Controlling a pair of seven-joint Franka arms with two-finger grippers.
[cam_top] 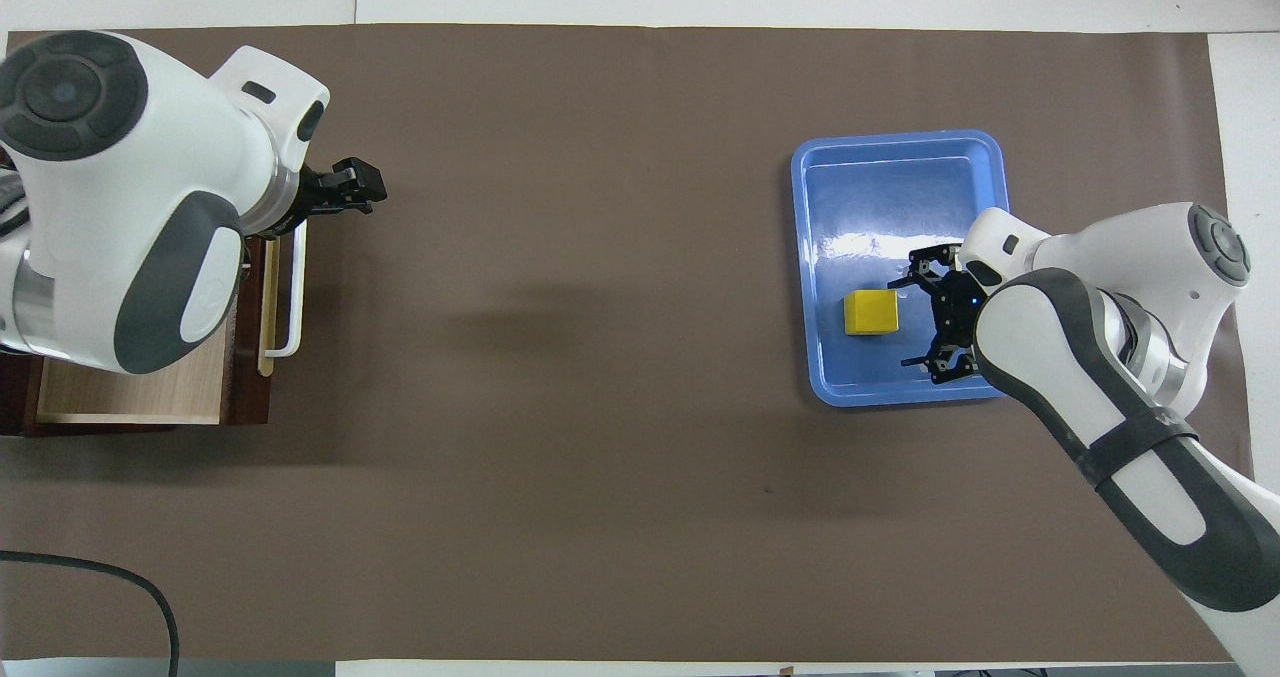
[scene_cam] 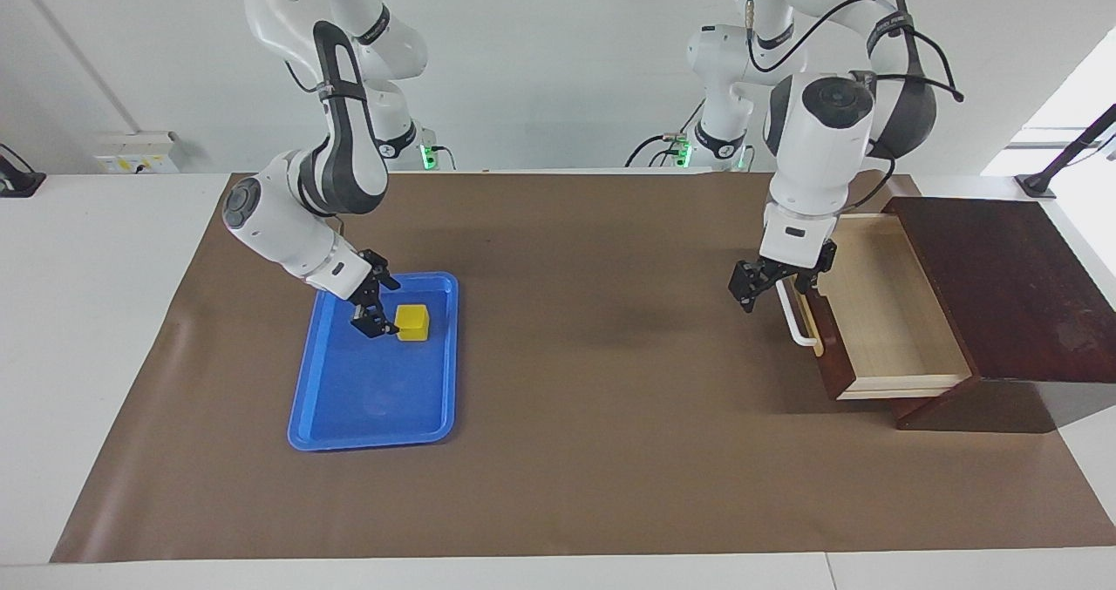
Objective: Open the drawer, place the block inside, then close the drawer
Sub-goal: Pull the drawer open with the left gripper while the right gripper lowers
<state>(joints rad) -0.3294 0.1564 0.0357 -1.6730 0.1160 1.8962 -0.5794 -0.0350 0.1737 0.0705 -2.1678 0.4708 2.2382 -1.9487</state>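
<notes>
The block (scene_cam: 412,322) is a plain bright yellow, sitting at the centre left of the frame on a glossy, unpatterned blue tray (scene_cam: 349,407). At the right of the frame the drawer (scene_cam: 881,320) has a dark reddish-brown front, a white bar handle (scene_cam: 792,315) on a tan strip and a pale light-wood inside, and the box (scene_cam: 1003,285) around it is dark reddish-brown wood. The table (scene_cam: 105,250) is white under a flat brown mat (scene_cam: 593,416), and both arms are white with dark grey bands and black ends.
</notes>
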